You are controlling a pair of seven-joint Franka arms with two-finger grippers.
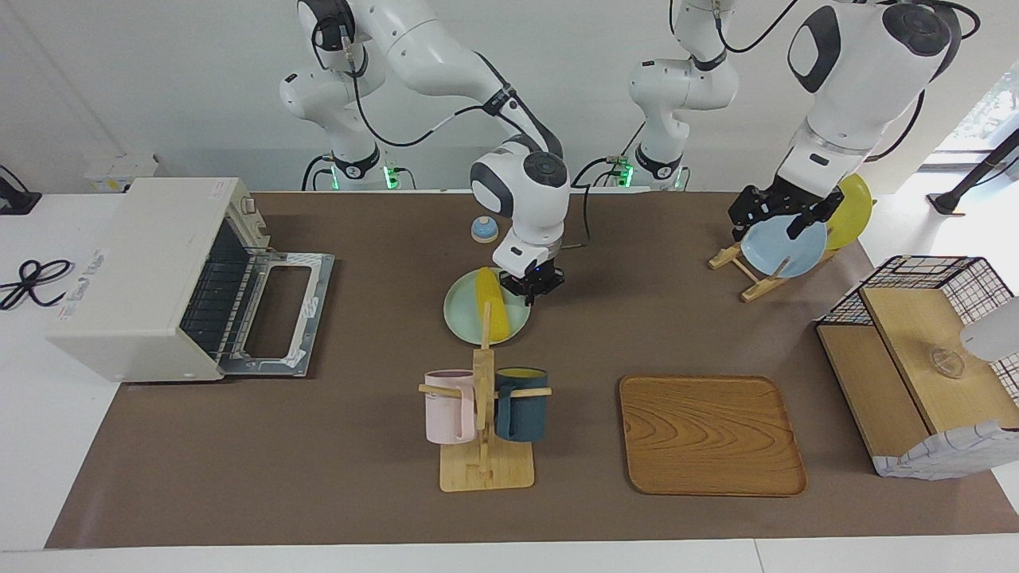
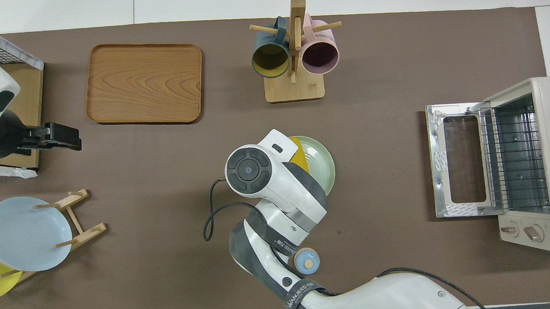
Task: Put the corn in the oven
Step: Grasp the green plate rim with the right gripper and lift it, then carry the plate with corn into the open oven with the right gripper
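A: If you run along the table from the right arm's end, what is item one?

B: Item one: the oven (image 1: 151, 278), at that end edge, door (image 1: 275, 310) dropped flat, rack bare. You need nothing done to it.

A: Item two?

B: The corn (image 1: 492, 304), lying on a pale green plate (image 1: 460, 318) mid-table, tapered end toward the mug stand (image 1: 486, 422).

A: Item three, the tool?

B: The right gripper (image 1: 532, 293), down at the plate's rim by the corn's end nearest the robots. Its fingertips are closed together. Whether they actually pinch the cob, I cannot tell; the wrist hides it from above.

A: How should I handle the step?

B: My judgement: confirm the grip before you lift. A long cob can swing, so raise it slowly and straight up, then carry it level toward the oven mouth, keeping above the door.

A: Item four?

B: The left gripper (image 1: 784, 215), fingers spread, empty, waiting between the plate rack (image 1: 744, 274) and the wooden tray at its own end.
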